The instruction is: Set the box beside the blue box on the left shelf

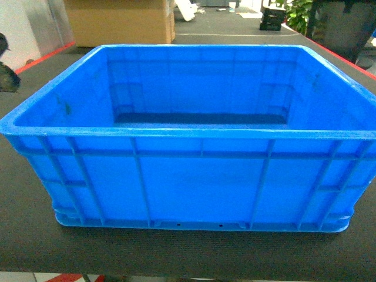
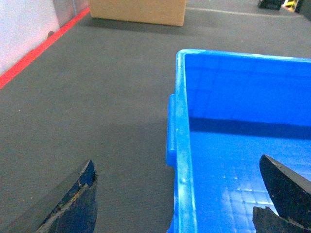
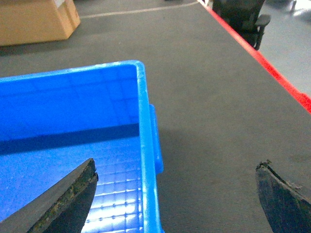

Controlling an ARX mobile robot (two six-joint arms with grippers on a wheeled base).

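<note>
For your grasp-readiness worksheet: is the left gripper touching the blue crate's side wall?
Apart. The left wrist view shows the left gripper open, its fingers straddling the blue crate's wall rim with clear space either side.

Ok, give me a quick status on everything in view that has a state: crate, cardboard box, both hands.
blue crate: upright on the dark table top, empty, not lifted.
cardboard box: standing at the table's far end, apart from the crate.
left hand: open, straddling the crate's left wall.
right hand: open, straddling the crate's right wall.
</note>
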